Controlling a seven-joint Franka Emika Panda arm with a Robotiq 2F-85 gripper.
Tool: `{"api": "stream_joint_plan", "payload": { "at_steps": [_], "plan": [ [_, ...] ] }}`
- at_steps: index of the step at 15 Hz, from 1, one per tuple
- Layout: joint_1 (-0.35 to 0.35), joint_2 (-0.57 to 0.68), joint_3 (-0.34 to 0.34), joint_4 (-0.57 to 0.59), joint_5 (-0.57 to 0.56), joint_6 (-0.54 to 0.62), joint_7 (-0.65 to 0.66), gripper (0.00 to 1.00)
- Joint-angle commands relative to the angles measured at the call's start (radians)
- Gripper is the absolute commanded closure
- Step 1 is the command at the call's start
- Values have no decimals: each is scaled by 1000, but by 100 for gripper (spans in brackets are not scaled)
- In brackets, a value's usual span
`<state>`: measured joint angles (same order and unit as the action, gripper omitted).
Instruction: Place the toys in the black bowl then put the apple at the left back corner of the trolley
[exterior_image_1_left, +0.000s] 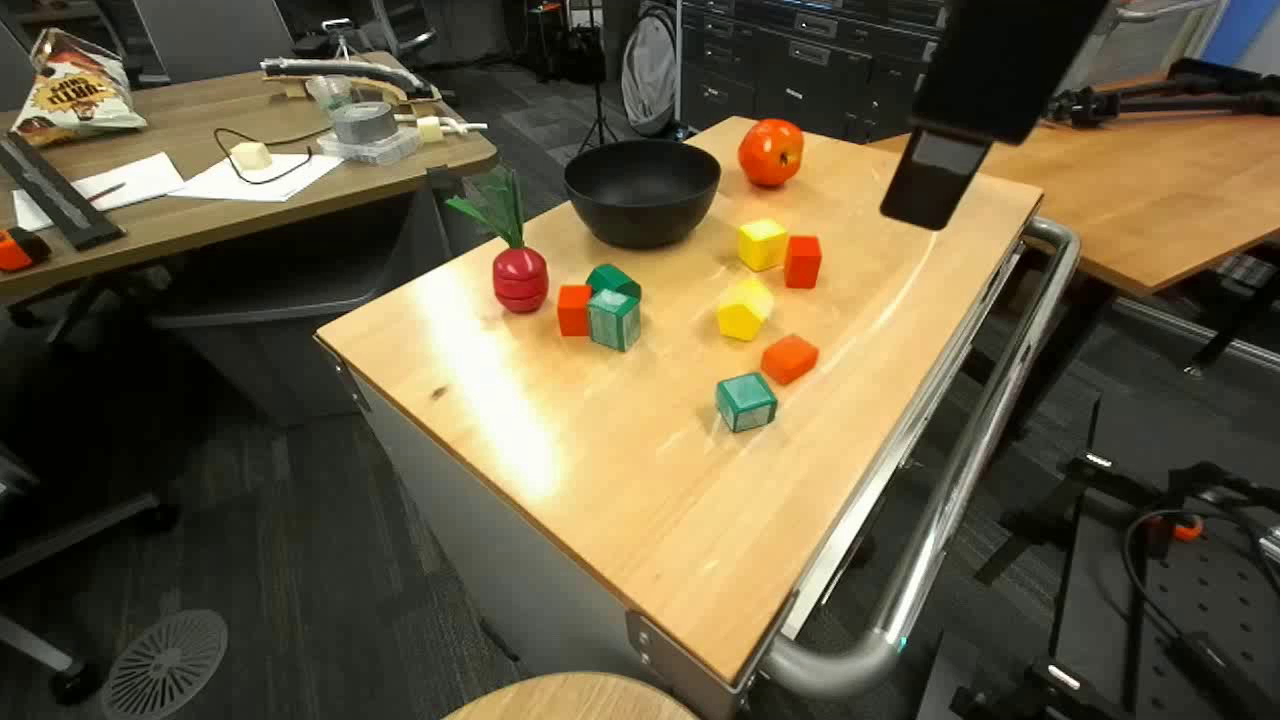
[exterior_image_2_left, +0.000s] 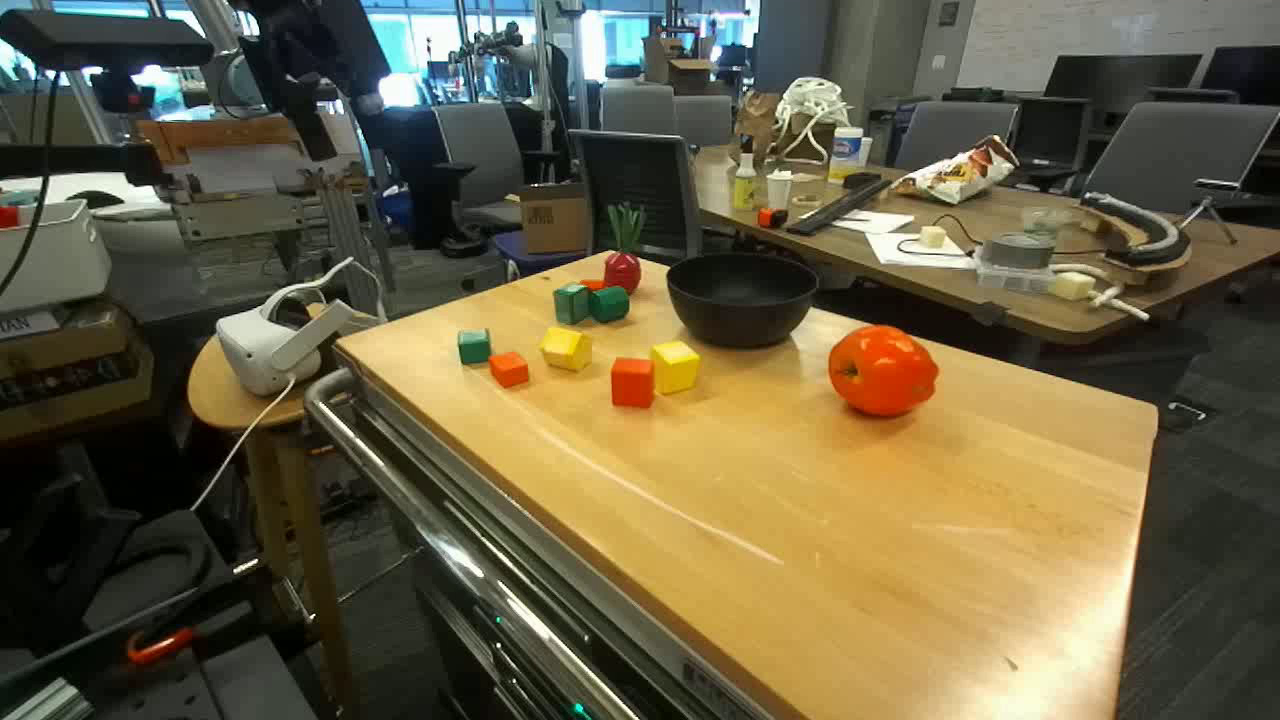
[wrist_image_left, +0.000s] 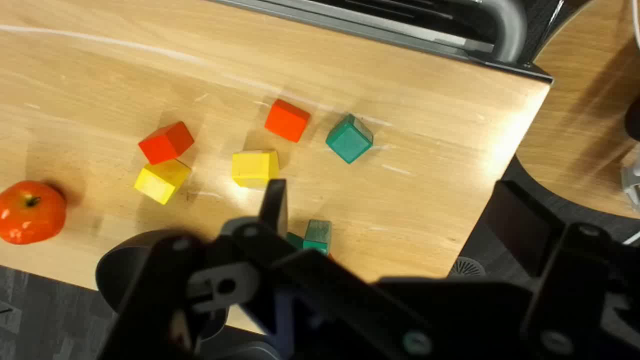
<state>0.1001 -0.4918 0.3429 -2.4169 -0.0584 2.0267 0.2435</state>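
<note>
Several small toys lie loose on the wooden top of the trolley (exterior_image_1_left: 600, 450): a yellow block (exterior_image_1_left: 762, 246) beside a red block (exterior_image_1_left: 803, 262), a yellow faceted block (exterior_image_1_left: 744, 311), an orange block (exterior_image_1_left: 790, 359) and a teal block (exterior_image_1_left: 746, 402). A red block (exterior_image_1_left: 574, 311), a green block (exterior_image_2_left: 609, 304) and a teal block (exterior_image_2_left: 571, 304) cluster near a dark red leafy toy (exterior_image_1_left: 520, 279). The black bowl (exterior_image_2_left: 743, 300) is upright. The apple (wrist_image_left: 31, 212) rests past it. High above the surface, my gripper (wrist_image_left: 390, 187) is open, its fingers (wrist_image_left: 276, 205) wide apart with nothing between.
A silver rail (exterior_image_1_left: 960, 500) runs along one side of the trolley. A wooden desk (exterior_image_1_left: 400, 160) with papers, tape and a chip bag (exterior_image_1_left: 78, 90) stands nearby. A round stool (exterior_image_2_left: 215, 390) with a white headset (exterior_image_2_left: 270, 345) is at one end.
</note>
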Motion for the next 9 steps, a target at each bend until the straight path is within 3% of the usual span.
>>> {"api": "stream_joint_plan", "payload": {
  "at_steps": [1, 9],
  "plan": [
    [28, 5, -24, 6, -14, -3, 12, 0],
    [28, 0, -24, 20, -14, -3, 12, 0]
  ]
}}
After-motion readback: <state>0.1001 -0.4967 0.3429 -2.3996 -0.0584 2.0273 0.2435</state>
